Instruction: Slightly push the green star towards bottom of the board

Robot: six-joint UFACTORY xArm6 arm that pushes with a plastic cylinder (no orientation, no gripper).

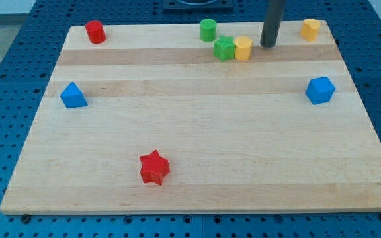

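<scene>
The green star [224,48] lies near the view's top, right of centre, touching a yellow block [243,47] on its right. A green cylinder [208,29] stands just above and left of the star. My tip [268,45] rests on the board to the right of the yellow block, a short gap away, with the yellow block between it and the green star.
A red cylinder [95,31] is at the top left and a yellow block [310,29] at the top right. A blue block [73,96] sits at the left, a blue cube [320,90] at the right, a red star [154,167] near the bottom. The wooden board [197,125] lies on a blue pegboard.
</scene>
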